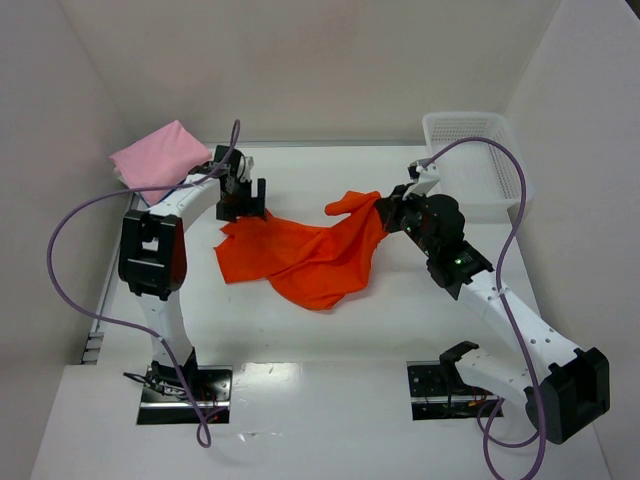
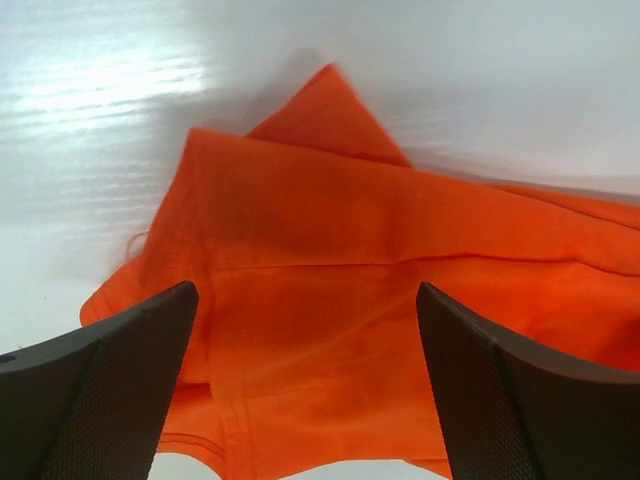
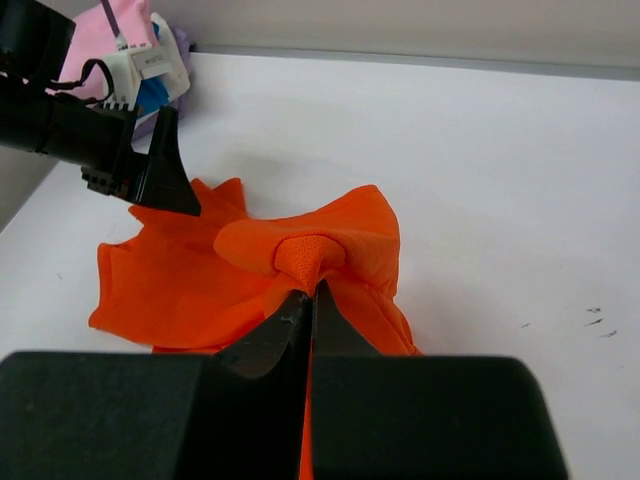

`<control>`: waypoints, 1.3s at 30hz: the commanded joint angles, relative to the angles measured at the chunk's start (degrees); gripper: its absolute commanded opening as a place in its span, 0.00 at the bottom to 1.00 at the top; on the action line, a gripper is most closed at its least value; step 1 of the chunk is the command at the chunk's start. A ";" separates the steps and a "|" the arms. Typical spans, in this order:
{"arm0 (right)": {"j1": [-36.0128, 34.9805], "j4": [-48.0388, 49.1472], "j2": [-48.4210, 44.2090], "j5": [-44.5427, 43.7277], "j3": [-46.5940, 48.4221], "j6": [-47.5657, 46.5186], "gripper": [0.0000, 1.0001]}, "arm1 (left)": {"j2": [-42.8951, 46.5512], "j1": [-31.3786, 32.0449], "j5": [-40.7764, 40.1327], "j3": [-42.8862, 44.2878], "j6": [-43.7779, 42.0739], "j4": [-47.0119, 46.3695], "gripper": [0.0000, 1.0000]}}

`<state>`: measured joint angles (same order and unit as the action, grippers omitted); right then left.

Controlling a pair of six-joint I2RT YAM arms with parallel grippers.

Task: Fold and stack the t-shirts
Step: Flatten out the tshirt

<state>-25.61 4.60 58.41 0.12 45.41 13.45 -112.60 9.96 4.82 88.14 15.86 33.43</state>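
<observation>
Top external: the orange shirt (image 1: 310, 260) lies crumpled on the table (image 1: 330, 340), between the left gripper (image 1: 243, 208) and the right gripper (image 1: 388, 212). A folded pink shirt (image 1: 158, 158) sits far left and a basket (image 1: 470, 150) far right. Left wrist: fingers (image 2: 120, 380) spread apart over orange cloth. Right wrist: fingers (image 3: 270, 340) pinched on a raised bunch of that shirt.

Mid table (image 1: 330, 340): crumpled t-shirt (image 1: 305, 260). L gripper (image 1: 243, 205) over its far-left corner; R gripper (image 1: 385, 212) pinching its right end. Far left, behind L gripper: folded t-shirt (image 1: 160, 155). Far right: basket (image 1: 465, 118).
</observation>
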 commanded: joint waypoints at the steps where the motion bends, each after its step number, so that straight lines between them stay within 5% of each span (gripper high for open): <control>1: 0.38 0.85 -1.11 -1.17 0.03 0.43 0.00 | 0.62 -3.09 2.81 -2.35 1.90 -3.09 0.96; 14: 0.38 0.85 -0.58 -1.17 0.03 0.43 0.00 | -2.63 -4.77 14.33 -5.08 1.90 -7.85 0.85; 24: 0.38 0.85 -0.58 -1.17 0.03 0.96 0.01 | -3.95 -6.87 13.90 -6.22 2.16 -8.91 0.76; 39: 0.38 1.38 -0.05 -6.87 1.17 1.49 0.01 | 2.90 -9.78 17.33 -5.36 3.57 -10.23 0.00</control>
<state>-25.61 4.56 58.61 -2.20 45.41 14.31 -114.89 0.80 19.94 80.95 19.57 23.99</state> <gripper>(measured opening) 0.012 0.033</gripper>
